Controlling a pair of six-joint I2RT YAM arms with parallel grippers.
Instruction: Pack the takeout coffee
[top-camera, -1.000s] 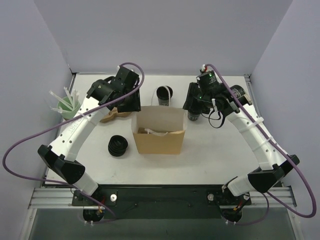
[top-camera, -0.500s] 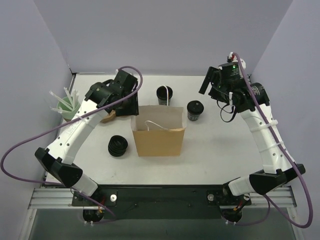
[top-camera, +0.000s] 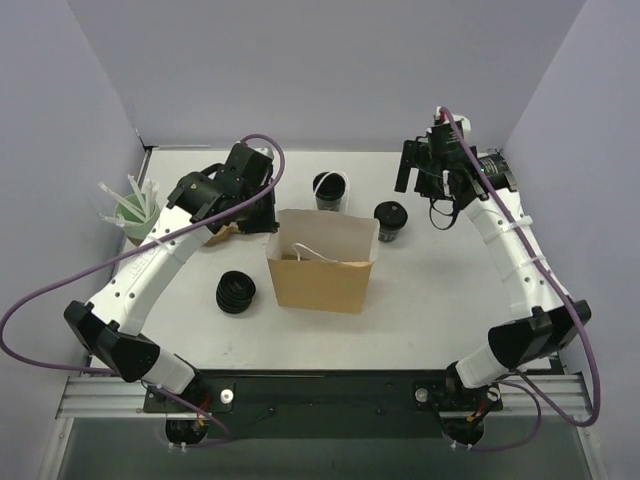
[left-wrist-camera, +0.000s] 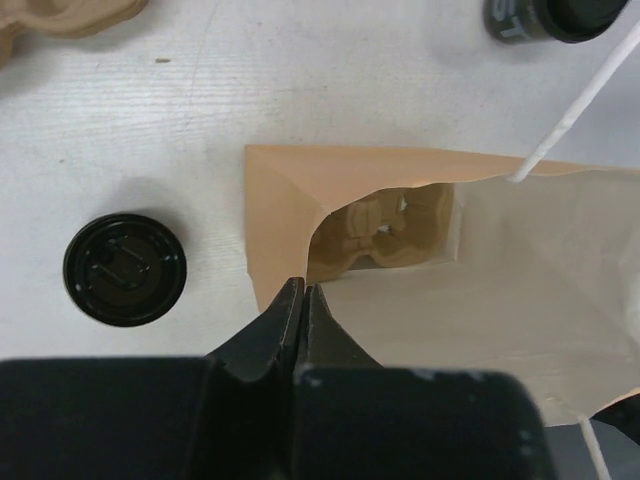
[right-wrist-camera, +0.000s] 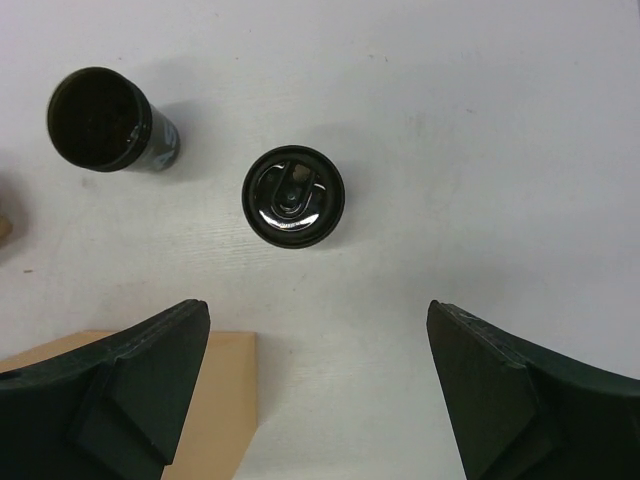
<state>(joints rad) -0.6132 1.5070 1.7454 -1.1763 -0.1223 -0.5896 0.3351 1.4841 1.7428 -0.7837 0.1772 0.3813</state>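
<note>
The takeout coffee (top-camera: 390, 220) (right-wrist-camera: 293, 196), a small black cup with a black lid, stands upright on the table just right of the brown paper bag (top-camera: 320, 275) (left-wrist-camera: 275, 190). My right gripper (top-camera: 412, 178) (right-wrist-camera: 318, 310) hangs above and behind it, wide open and empty. At the bag's left rim my left gripper (top-camera: 262, 215) (left-wrist-camera: 302, 290) is shut, pinching the paper edge. The bag's mouth gapes, and a brown pulp carrier (left-wrist-camera: 390, 225) lies inside it.
A lidless black cup (top-camera: 330, 190) (right-wrist-camera: 98, 120) stands behind the bag. A ribbed black stack (top-camera: 236, 291) (left-wrist-camera: 125, 270) sits left of the bag. Another pulp carrier (top-camera: 222, 232) and a mint-green cup of straws (top-camera: 135, 215) are at the far left.
My right gripper opened wide and moved back to the right. The left gripper closed on the bag's rim, and the bag's mouth shifted a little.
</note>
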